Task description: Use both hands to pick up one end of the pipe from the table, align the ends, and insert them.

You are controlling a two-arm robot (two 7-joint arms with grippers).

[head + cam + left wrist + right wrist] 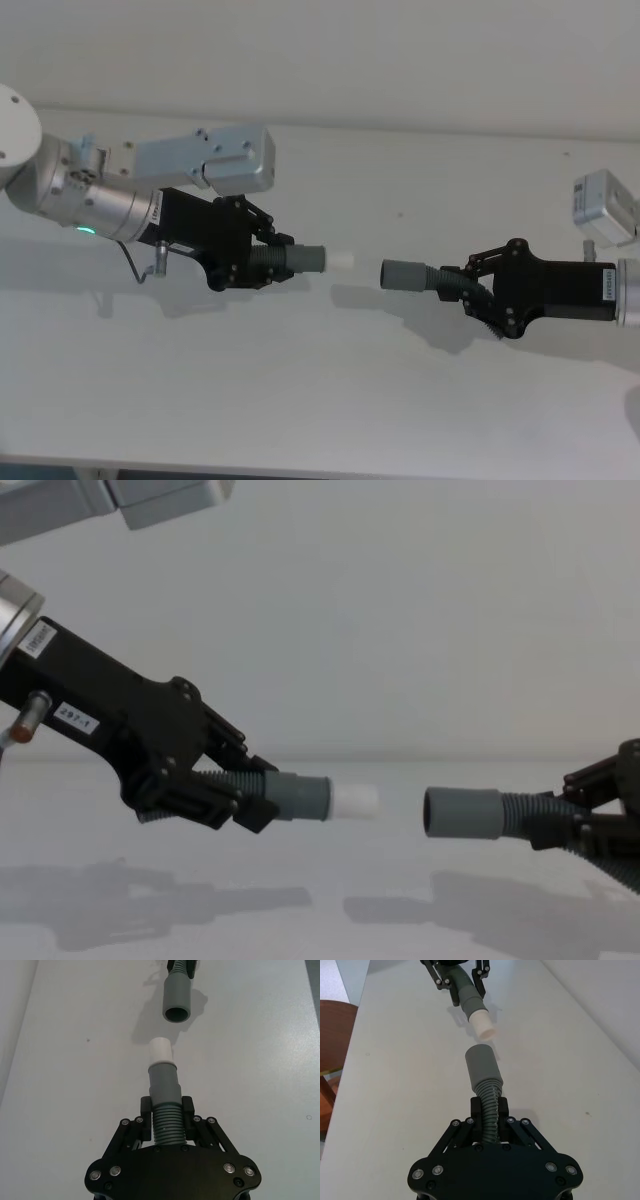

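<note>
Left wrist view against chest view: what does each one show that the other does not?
Left wrist view: the socket cuff's dark open bore, facing the white tip. Chest view: tip and socket nearly level, held above the table, shadows beneath. Both: a gap between tip and socket; left gripper shut on its ribbed hose.

"297-1" on a white label, left gripper body

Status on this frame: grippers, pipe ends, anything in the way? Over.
Left gripper shut on white-tipped piece, right gripper shut on socket piece. Both held above table, ends facing, roughly in line, gap between, not inserted. Nothing between them.
</note>
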